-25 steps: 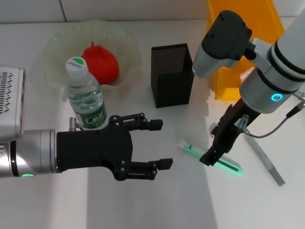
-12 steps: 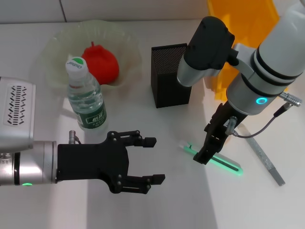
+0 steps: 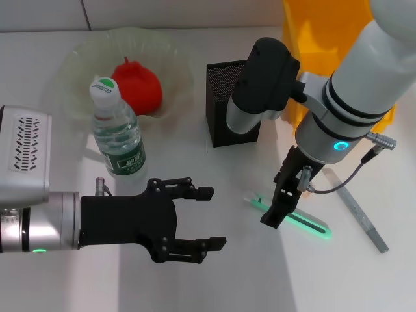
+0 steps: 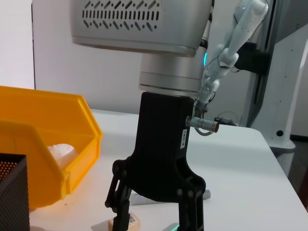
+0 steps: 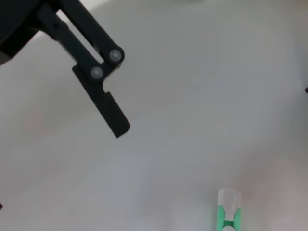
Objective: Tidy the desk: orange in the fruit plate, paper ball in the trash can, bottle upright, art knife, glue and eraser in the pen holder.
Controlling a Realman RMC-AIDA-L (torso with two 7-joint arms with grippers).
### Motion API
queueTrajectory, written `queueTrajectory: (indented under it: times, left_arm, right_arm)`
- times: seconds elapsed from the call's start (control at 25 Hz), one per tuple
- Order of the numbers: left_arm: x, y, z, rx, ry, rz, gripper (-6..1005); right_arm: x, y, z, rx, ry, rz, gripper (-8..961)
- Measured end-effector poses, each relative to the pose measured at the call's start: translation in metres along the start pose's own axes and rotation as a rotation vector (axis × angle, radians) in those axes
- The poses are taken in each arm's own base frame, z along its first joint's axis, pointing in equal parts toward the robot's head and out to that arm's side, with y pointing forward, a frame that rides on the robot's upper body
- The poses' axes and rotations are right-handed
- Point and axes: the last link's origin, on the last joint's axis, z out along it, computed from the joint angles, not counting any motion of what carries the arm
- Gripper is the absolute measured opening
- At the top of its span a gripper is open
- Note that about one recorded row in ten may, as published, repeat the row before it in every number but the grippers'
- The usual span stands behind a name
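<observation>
Head view, left to right: left gripper lower left, fingers spread wide, holding nothing, hovering over the counter. Bottle upright just above it. Orange sits in the fruit plate, upper left. Pen holder center top. Right gripper right of center, over the green art knife; it's open. Trash can upper right; left wrist view shows the paper ball inside.

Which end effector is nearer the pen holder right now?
Right. The right end effector hangs in front of the pen holder, over the green stick; the left end effector is farther forward.
</observation>
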Motion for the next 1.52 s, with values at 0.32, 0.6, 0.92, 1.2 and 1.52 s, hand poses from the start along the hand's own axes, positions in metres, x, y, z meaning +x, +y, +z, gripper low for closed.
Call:
queueTrajectory:
  times: [0.32, 0.6, 0.92, 1.2, 1.52]
  left_arm:
    - [-0.001, -0.001, -0.001, 0.007, 0.000, -0.001, 803]
    - [-0.002, -0.001, -0.001, 0.007, 0.000, -0.005, 802]
    - [-0.002, -0.001, 0.000, 0.001, -0.002, -0.003, 803]
    - [-0.001, 0.000, 0.001, -0.003, -0.003, -0.001, 804]
    - [-0.001, 0.000, 0.001, -0.004, -0.002, -0.001, 803]
  right_arm:
    - [-0.004, 0.002, 0.008, 0.030, 0.019, -0.020, 791]
    - [-0.006, 0.003, 0.009, 0.039, 0.022, -0.028, 790]
    - [-0.005, 0.001, 0.011, 0.040, 0.024, -0.011, 748]
    - [-0.006, 0.002, 0.012, 0.037, 0.024, -0.013, 515]
    - [-0.006, 0.004, 0.017, 0.038, 0.040, -0.013, 447]
